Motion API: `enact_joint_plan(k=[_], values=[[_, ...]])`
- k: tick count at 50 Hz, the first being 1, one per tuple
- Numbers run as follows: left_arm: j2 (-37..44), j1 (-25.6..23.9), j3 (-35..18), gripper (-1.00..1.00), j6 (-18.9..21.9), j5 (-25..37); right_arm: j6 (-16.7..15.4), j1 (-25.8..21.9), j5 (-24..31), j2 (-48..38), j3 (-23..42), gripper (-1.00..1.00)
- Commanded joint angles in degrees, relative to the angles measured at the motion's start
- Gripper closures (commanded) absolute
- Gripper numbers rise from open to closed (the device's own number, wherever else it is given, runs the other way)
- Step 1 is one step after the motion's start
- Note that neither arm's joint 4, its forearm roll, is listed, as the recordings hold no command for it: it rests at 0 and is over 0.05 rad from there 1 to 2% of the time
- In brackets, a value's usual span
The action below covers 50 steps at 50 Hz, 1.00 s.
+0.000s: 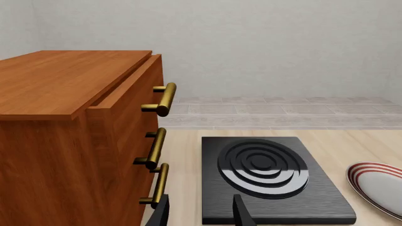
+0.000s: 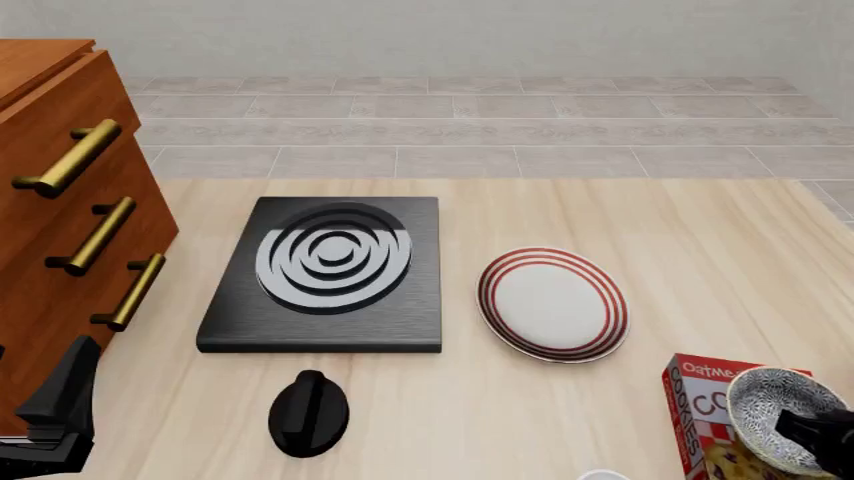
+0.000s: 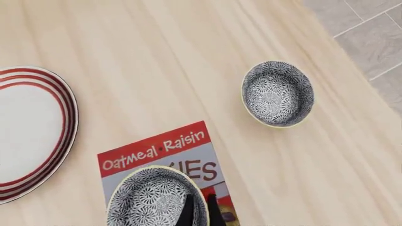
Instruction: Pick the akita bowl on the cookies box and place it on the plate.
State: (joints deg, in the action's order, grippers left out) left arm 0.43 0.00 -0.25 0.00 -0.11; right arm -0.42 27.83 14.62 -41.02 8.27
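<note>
At nine o'clock on the surface (image 2: 694, 240) stands the wooden cabinet (image 2: 54, 200) with brass handles, and beside it my left fingers (image 1: 201, 212) hang released over nothing, the two tips well apart. Toward the middle sits the black stove (image 2: 327, 270) with its grey rings, and at six o'clock from it a black knob (image 2: 308, 412). Further right, near the centre, lies the plate (image 2: 553, 303), white with red rings and bare. Down at five o'clock is the cookies box (image 3: 169, 160), and the bowl (image 3: 150, 197) sits on it. My right fingers (image 3: 199, 209) reach to its rim, close together with one tip seemingly inside, though I cannot tell whether they have clenched on it. A second bowl (image 3: 277, 93), speckled alike, stands on the surface beyond the box and holds nothing. I judge the task barely begun: the grasp is at hand, while the lift, the carry to the plate and the setting-down all remain.
</note>
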Motion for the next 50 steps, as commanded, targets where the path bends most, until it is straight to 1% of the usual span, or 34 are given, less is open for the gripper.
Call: enact_joint_plan(k=[1, 6, 11, 14, 17, 26, 32, 33, 37, 41, 48, 49, 50], values=[[0.0, 0.0, 0.0, -1.0, 0.0, 0.0, 0.0, 0.4, 2.5, 2.0, 0.8, 1.0], [0.0, 0.0, 0.0, -1.0, 0.0, 0.0, 0.4, 0.3, 3.6, 3.1, 1.1, 1.0], [0.0, 0.0, 0.0, -1.0, 0.0, 0.0, 2.3, -3.2, 9.8, 8.9, 3.1, 1.0], [0.0, 0.0, 0.0, -1.0, 0.0, 0.0, 4.0, -5.4, 12.6, 11.2, 4.4, 1.0], [0.0, 0.0, 0.0, -1.0, 0.0, 0.0, 4.6, -7.2, 14.8, 12.6, 6.5, 1.0], [0.0, 0.0, 0.0, -1.0, 0.0, 0.0, 7.1, -10.9, 15.6, 13.0, 8.6, 1.0], [0.0, 0.0, 0.0, -1.0, 0.0, 0.0, 7.2, -12.6, 15.0, 12.0, 9.9, 1.0], [0.0, 0.0, 0.0, -1.0, 0.0, 0.0, 7.6, -13.6, 14.5, 11.3, 10.4, 1.0], [0.0, 0.0, 0.0, -1.0, 0.0, 0.0, 7.9, -14.7, 13.9, 10.0, 11.7, 1.0], [0.0, 0.0, 0.0, -1.0, 0.0, 0.0, 9.6, -16.6, 13.6, 8.5, 14.3, 1.0], [0.0, 0.0, 0.0, -1.0, 0.0, 0.0, 11.0, -19.2, 11.4, 5.2, 17.0, 1.0], [0.0, 0.0, 0.0, -1.0, 0.0, 0.0, 12.0, -19.8, 10.6, 4.0, 17.9, 1.0], [0.0, 0.0, 0.0, -1.0, 0.0, 0.0, 12.0, -19.8, 10.6, 4.0, 17.9, 1.0]])
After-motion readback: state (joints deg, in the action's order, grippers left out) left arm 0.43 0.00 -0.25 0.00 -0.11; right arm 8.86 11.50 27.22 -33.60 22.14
